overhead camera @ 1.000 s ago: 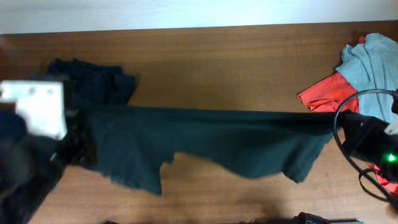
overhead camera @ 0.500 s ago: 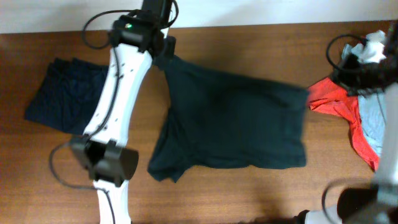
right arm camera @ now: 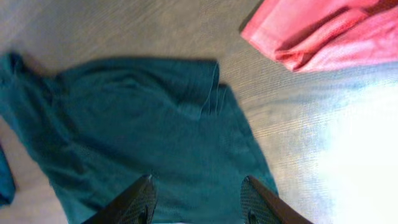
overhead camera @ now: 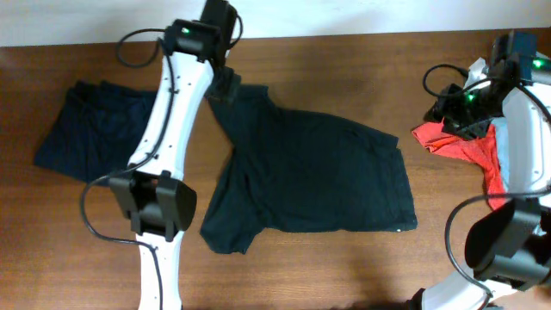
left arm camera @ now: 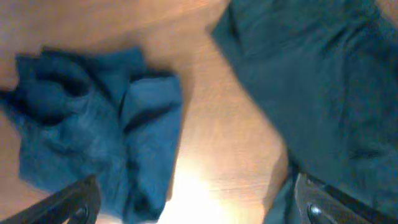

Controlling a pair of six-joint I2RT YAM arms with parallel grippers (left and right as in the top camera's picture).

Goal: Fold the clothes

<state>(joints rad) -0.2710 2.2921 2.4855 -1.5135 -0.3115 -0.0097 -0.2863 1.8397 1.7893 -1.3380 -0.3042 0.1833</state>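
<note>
Overhead, I am seeing the dark T-shirt [overhead camera: 318,176] lying spread flat on the wooden table [overhead camera: 344,267], roughly in the middle. One sleeve is pointing toward the far edge and the other toward the near left corner. A crumpled navy garment [overhead camera: 86,129] is sitting to its left, apart from it. A red garment [overhead camera: 461,142] is lying off to its right, near the table's end.

On the left wrist camera, the left gripper [left arm camera: 193,208] is standing spread wide. Its fingers [left arm camera: 74,199] are showing at the two bottom corners of the view, with bare wood and part of the navy garment between them and nothing pinched. The navy garment is lying below on one side and the T-shirt's edge on the other.

On the right wrist camera, the right gripper [right arm camera: 199,202] is hanging above the T-shirt with its fingers parted. I am seeing no fabric caught between them. The red garment is showing in the upper right corner.
</note>
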